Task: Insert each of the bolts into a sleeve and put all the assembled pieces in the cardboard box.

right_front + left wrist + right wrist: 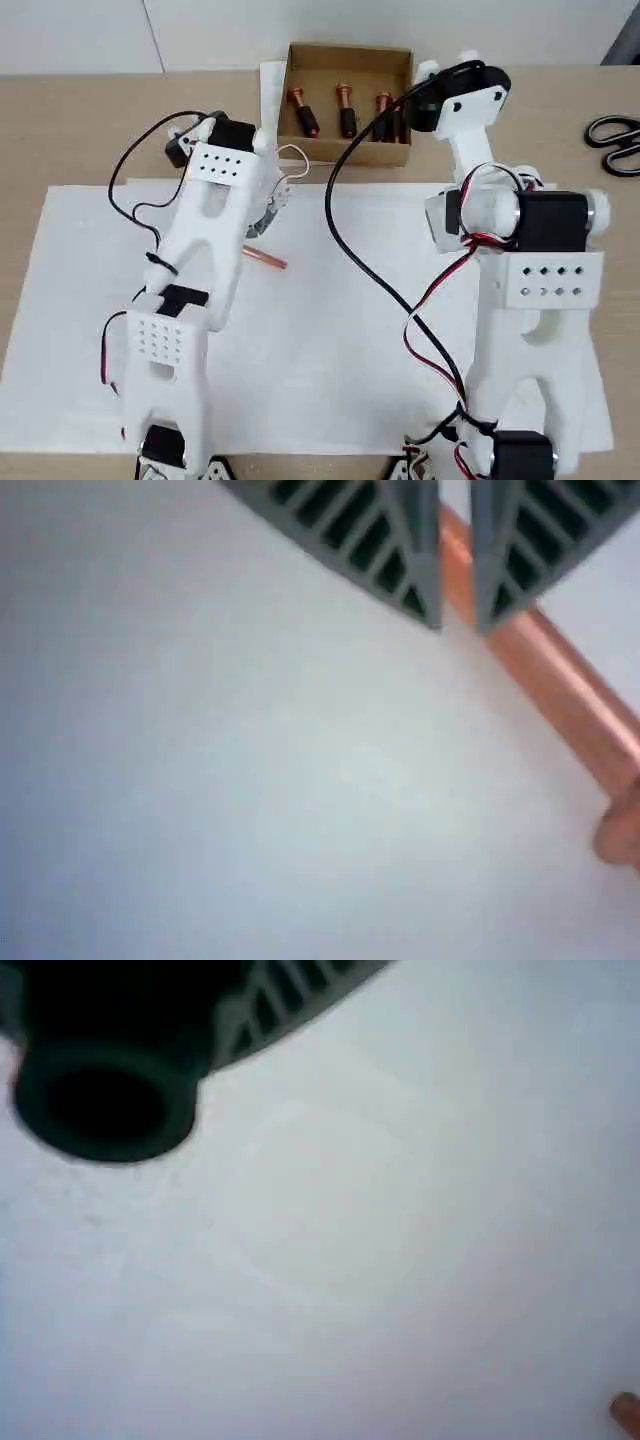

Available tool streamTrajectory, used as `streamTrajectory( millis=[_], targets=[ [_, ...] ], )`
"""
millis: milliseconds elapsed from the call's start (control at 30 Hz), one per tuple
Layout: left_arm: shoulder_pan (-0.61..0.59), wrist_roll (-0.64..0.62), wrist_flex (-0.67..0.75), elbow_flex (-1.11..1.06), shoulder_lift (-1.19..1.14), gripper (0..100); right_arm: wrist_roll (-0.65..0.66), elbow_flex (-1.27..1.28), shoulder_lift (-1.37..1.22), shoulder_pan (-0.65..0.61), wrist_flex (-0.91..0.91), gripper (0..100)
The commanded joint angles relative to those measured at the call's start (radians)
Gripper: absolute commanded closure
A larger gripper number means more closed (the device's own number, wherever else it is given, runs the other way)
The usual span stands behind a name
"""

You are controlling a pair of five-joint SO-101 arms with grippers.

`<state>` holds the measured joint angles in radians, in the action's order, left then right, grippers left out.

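Observation:
A copper bolt (pixel 265 258) lies on the white paper (pixel 330 350) beside the left arm. In the left wrist view the shaft of the bolt (pixel 560 690) runs out from beneath the grey fingertips of my left gripper (pixel 456 620), which is slightly open above it, low over the paper. My right gripper (pixel 190 1030) is shut on a black sleeve (pixel 100 1105), whose open end faces the camera just above the paper. The cardboard box (pixel 300 55) stands at the back with four assembled pieces (pixel 345 108) in it.
Black scissors (pixel 615 140) lie on the table at the far right. The right arm's upper link and its cables reach over the box's right side. A copper tip (pixel 625 1410) shows at the corner of the right wrist view.

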<state>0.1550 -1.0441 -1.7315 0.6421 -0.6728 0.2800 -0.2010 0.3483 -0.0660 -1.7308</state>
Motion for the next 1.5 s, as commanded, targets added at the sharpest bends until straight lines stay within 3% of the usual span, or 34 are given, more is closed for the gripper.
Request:
streamTrajectory(
  millis=[0, 1467],
  targets=[
    [-0.029, -0.012, -0.02, 0.028, 0.014, 95, 0.003, -0.009, 0.038, -0.002, 0.008, 99.5],
    [-0.074, 0.012, -0.02, -0.153, 0.009, 93, 0.008, -0.009, 0.036, -0.002, 0.038, 99.4]
  ],
)
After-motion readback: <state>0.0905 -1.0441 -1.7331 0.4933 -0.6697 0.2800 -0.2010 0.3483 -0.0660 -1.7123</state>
